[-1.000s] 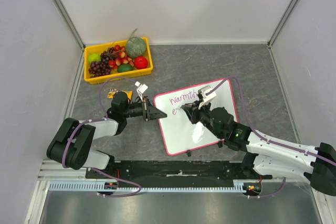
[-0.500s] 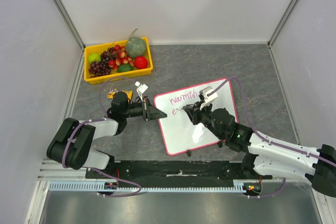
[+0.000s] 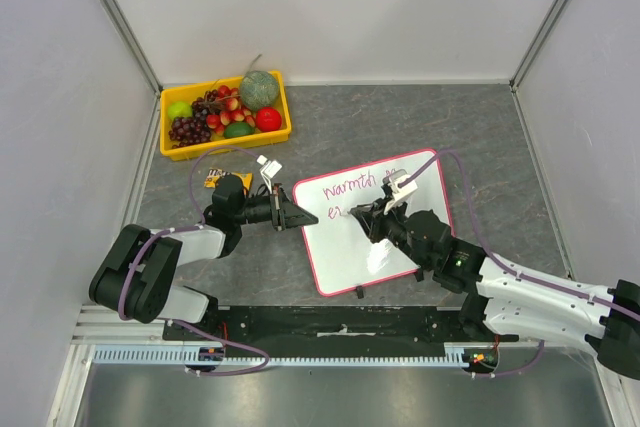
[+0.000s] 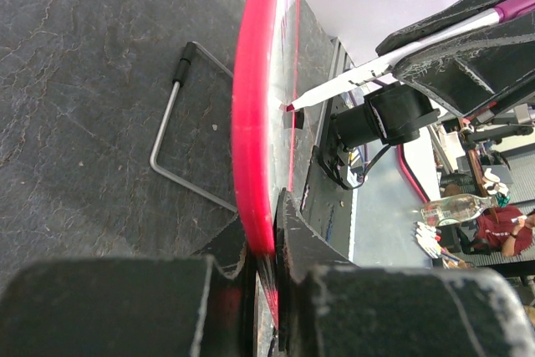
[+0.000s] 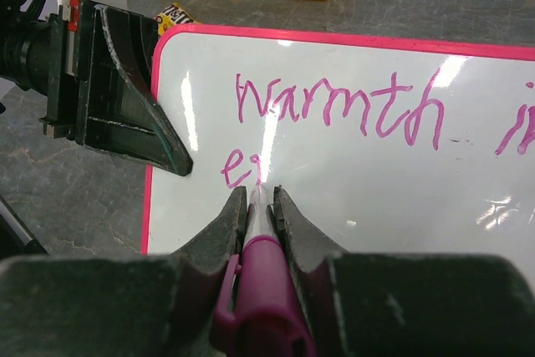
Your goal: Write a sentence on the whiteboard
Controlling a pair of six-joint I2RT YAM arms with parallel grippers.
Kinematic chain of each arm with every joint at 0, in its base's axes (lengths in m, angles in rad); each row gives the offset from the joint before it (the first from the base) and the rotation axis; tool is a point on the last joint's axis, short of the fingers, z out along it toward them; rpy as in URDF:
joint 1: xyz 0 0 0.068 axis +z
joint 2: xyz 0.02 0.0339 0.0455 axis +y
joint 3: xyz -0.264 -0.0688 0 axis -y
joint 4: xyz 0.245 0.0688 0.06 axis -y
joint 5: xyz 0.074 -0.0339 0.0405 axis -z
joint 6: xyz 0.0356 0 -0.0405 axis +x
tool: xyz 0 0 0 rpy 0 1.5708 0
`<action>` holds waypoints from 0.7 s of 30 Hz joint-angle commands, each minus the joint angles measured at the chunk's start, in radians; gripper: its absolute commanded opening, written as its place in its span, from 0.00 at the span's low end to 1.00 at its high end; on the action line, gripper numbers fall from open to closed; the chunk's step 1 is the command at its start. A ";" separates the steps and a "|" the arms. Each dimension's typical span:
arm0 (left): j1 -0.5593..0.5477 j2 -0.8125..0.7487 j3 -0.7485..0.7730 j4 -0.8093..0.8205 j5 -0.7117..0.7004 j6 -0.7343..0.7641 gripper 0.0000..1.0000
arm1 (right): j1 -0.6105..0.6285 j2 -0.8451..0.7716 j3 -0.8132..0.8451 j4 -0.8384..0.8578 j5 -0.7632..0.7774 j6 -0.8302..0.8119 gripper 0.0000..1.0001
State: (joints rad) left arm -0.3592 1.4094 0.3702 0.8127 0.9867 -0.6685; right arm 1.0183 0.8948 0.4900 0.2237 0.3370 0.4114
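Note:
The whiteboard [image 3: 345,257] lies tilted on the grey table, pink-rimmed and glossy. My left gripper [image 3: 298,216] is shut on its left rim [image 4: 255,123], one finger on each face [image 4: 272,240]. The sentence [image 3: 347,188] in magenta reads "warmth" [image 5: 338,106] with "i" starting at the right edge. A second line below begins "e" [image 5: 238,169] plus one fresh stroke. My right gripper [image 5: 262,198] is shut on a magenta marker [image 5: 267,290], whose tip touches the board just right of that "e". In the top view the right gripper [image 3: 362,213] is over the board's upper left part.
A yellow tray [image 3: 225,147] of fruit stands at the back left. A small orange-and-black packet [image 3: 215,179] lies beside the left arm. The board's wire stand [image 4: 167,123] shows under its back. Enclosure walls rise on three sides.
My right gripper and the marker have shifted slightly to the right along the second line. The left gripper still holds the board's rim in the same place.

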 commanded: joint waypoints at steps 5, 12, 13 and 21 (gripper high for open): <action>-0.009 0.031 -0.016 -0.038 -0.019 0.218 0.02 | -0.001 0.010 0.004 -0.029 0.083 -0.006 0.00; -0.011 0.028 -0.017 -0.038 -0.019 0.218 0.02 | -0.001 0.032 0.045 -0.032 0.138 -0.028 0.00; -0.012 0.028 -0.017 -0.038 -0.019 0.218 0.02 | -0.001 0.033 0.048 -0.032 0.142 -0.029 0.00; -0.011 0.026 -0.017 -0.040 -0.016 0.218 0.02 | -0.003 0.052 0.065 -0.011 0.168 -0.023 0.00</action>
State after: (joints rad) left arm -0.3576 1.4124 0.3710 0.8101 0.9867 -0.6685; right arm 1.0241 0.9268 0.5262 0.2237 0.4236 0.4088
